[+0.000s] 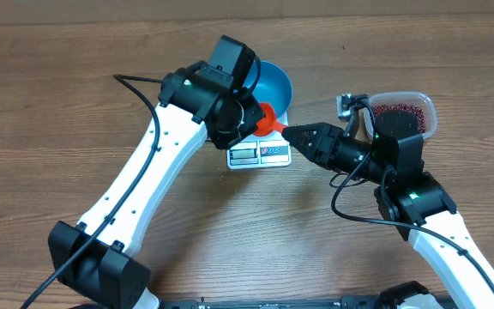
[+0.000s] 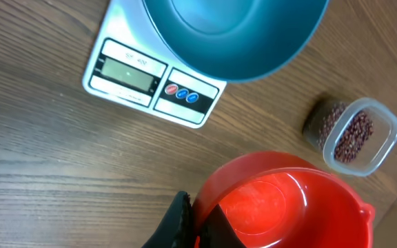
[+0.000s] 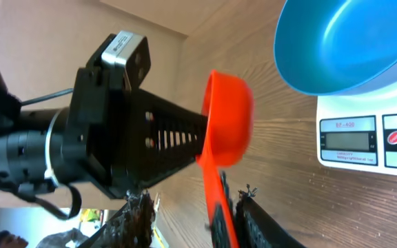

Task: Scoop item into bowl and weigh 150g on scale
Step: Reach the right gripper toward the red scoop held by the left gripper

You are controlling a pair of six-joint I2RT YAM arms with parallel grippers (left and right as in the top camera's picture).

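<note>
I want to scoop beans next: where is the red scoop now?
In the overhead view the red scoop is mid-table, held by the left fingers at the scale, just in front of the blue bowl, its handle toward the right gripper.

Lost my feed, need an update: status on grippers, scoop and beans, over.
Left gripper shut on red scoop, scoop empty. Right gripper open around its handle. Beans in tub; blue bowl on scale. Nothing blocking.
</note>
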